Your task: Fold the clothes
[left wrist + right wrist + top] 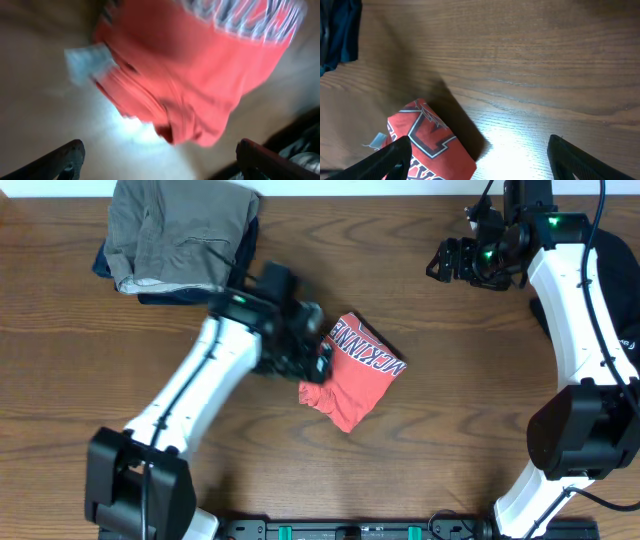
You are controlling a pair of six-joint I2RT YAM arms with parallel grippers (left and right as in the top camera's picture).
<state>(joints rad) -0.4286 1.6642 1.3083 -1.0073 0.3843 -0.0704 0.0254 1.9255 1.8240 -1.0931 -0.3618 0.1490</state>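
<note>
The brown wooden table [450, 400] carries a folded coral-red T-shirt [355, 380] near its middle. A khaki garment [180, 230] sits stacked on a navy garment [105, 262] at the far-left corner, and a black garment [622, 280] lies at the right edge.

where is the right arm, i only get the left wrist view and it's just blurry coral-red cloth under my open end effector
observer: the right end effector is far off at the back right of the brown wooden table, open and empty.
operator: anything else on the table
observer: a folded olive-grey garment lies on a dark navy garment at the back left corner.
operator: and how does my shirt look from above
observer: the coral-red T-shirt with white-and-navy lettering is a small folded bundle mid-table, with the left end effector at its left edge. A limp black garment waits at the right edge, unfolded.
</note>
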